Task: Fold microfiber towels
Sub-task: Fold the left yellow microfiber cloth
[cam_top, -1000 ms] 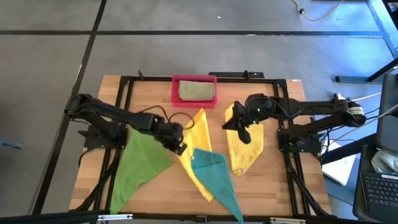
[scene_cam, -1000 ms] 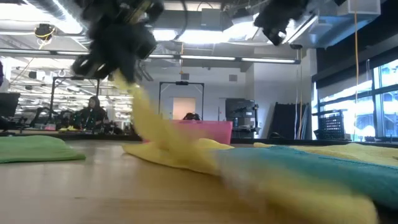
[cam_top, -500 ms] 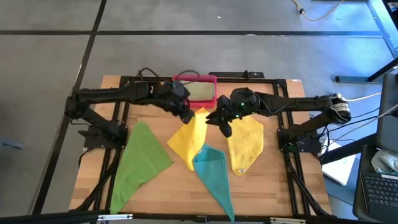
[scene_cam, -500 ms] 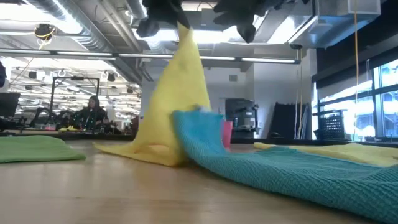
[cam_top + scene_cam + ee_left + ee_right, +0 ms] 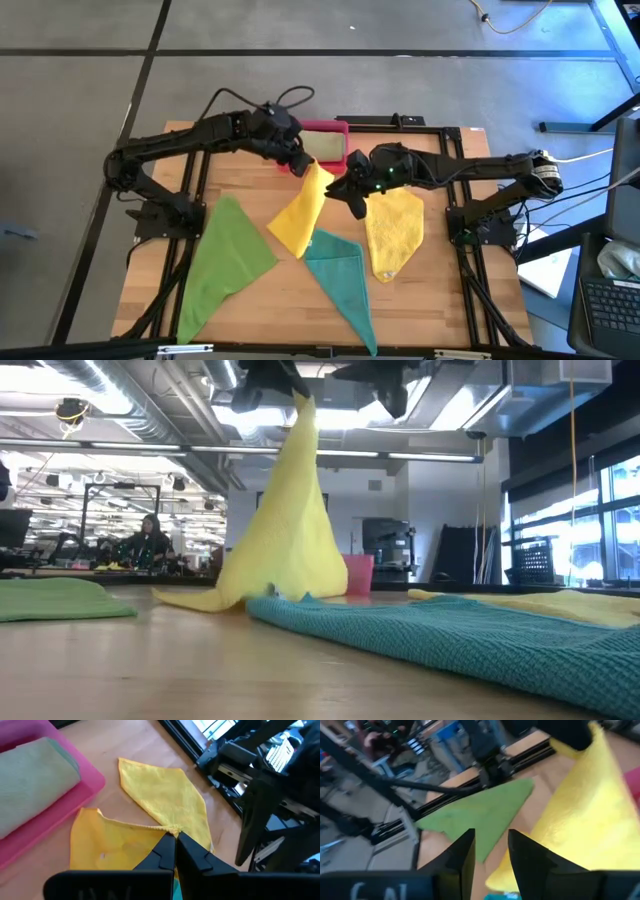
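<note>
While your left gripper (image 5: 300,163) is pinching one corner of a yellow towel (image 5: 297,213) with its fingers clamped tight together, the cloth is hanging from that corner in a tall cone, and its lower end is resting on the table (image 5: 440,290) beside the teal towel (image 5: 342,280). You are holding that corner high, just in front of the pink tray (image 5: 283,152), where the pale olive towel (image 5: 325,146) is lying folded. Your right gripper (image 5: 353,196) is hovering close to the lifted cloth with its fingers standing partly apart and nothing between them. You are seeing the second yellow towel (image 5: 393,231) lying spread on the wood under the right arm, touching neither gripper. Your bright green towel (image 5: 225,260) is lying flat on the left side of the table, well apart from both grippers. Looking through the low view, you are seeing the yellow cone rising just behind the teal cloth, which is stretching across the foreground.
</note>
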Tool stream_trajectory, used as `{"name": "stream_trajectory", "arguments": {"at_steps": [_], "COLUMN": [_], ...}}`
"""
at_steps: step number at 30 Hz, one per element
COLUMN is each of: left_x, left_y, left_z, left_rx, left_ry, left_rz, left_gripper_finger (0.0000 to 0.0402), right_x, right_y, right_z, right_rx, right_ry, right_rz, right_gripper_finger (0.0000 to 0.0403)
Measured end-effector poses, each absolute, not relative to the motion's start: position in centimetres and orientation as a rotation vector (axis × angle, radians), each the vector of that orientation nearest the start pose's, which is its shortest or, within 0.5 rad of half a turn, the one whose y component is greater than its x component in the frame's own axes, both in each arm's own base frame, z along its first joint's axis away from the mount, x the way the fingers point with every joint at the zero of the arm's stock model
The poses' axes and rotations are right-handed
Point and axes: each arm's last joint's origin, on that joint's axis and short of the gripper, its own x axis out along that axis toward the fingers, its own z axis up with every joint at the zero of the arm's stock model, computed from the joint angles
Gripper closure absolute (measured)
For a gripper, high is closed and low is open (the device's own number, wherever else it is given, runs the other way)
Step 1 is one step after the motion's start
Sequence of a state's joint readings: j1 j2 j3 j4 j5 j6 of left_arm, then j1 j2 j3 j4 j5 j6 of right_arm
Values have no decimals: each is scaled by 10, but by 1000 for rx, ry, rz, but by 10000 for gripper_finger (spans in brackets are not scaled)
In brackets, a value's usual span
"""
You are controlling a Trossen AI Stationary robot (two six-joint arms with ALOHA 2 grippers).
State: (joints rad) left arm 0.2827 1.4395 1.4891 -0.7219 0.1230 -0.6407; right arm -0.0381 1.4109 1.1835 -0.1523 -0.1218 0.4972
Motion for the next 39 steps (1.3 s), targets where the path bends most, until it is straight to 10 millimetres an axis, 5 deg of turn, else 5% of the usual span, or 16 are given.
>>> {"name": "stream_trajectory", "arguments": {"at_steps": [8, 15, 26, 33, 39], "left_x": [296, 298, 284, 253, 234], "left_y": [82, 76, 45, 36, 31], "left_z": [383, 387, 403, 430, 445], "left_rx": [-745, -745, -545, -501, -559], "left_ry": [520, 545, 544, 448, 403], "left_rz": [330, 84, -442, -468, -495], "left_gripper_finger": [401, 401, 401, 401, 401], "right_x": [321, 322, 321, 329, 355], "right_y": [-5, -9, -10, -21, -25], "right_z": [335, 336, 346, 326, 329], "right_rx": [484, 362, 100, -21, 17], "right_ry": [320, 300, 333, 431, 206], "right_rz": [-119, -183, -54, -48, 82], "right_gripper_finger": [206, 135, 142, 146, 146]}}
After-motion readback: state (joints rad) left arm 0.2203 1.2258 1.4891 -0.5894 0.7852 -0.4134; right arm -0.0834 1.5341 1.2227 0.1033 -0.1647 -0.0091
